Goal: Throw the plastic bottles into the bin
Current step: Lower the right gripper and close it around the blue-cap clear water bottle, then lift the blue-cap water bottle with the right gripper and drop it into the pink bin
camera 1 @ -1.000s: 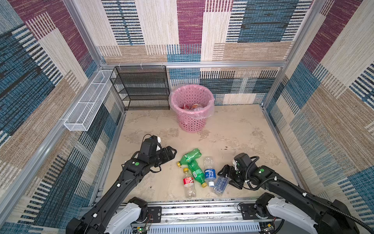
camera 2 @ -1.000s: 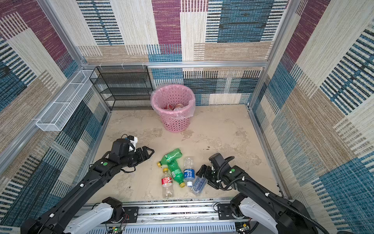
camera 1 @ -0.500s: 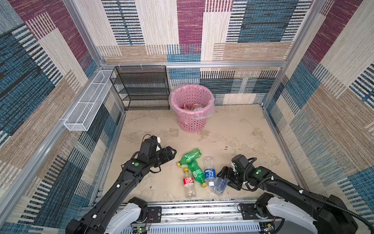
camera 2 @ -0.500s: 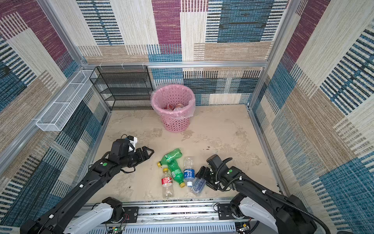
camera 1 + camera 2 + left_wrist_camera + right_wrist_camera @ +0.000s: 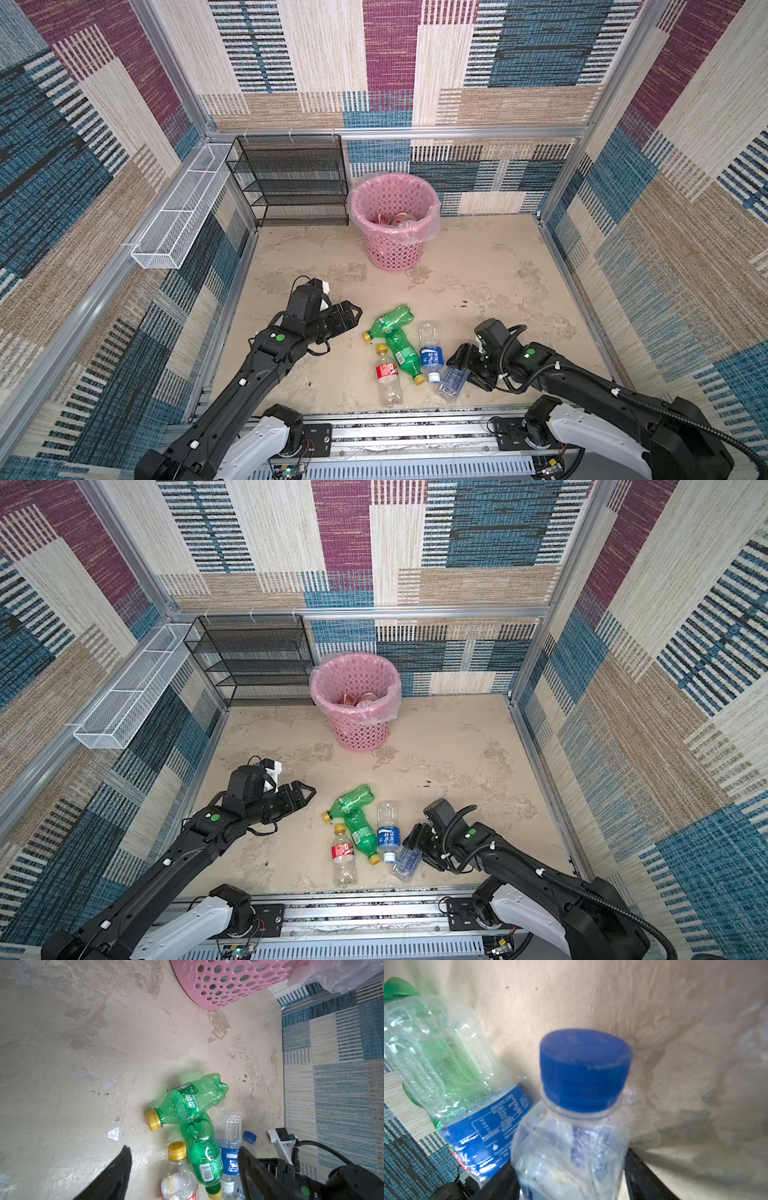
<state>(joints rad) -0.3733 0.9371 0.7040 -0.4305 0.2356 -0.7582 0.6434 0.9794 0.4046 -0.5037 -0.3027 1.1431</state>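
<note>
Patchwork carpet walls (image 5: 390,62) in blue, maroon and beige are recorded on three sides; the floor (image 5: 478,291) is beige, mottled and stained.

At the floor's 12 o'clock edge the pink bin (image 5: 390,253) is found upright, perforated and lined with a clear bag (image 5: 430,224); red-labelled bottles (image 5: 388,218) are seen inside, count not determinable. A black mesh rack (image 5: 291,183) is set at the bin's 9 o'clock; a white wire basket (image 5: 178,216) is hung on the wall beyond it.

Five bottles are found lying toward 6 o'clock, well apart from the bin:
- a dented green bottle (image 5: 392,320), touching a second green bottle (image 5: 402,353); both are yellow-capped and carry Chinese characters, and a barcode (image 5: 206,1172) is noted on the second;
- a red-label bottle (image 5: 387,374), writing too small to read;
- a blue-label bottle (image 5: 430,353), with white characters and a printed table;
- a crushed clear bottle (image 5: 453,379), blue-capped, at the group's 4 o'clock.

The right gripper (image 5: 467,365) is held open around the crushed clear bottle, which lies on the floor. The left gripper (image 5: 355,318) is held released and unladen at the group's 9 o'clock.
</note>
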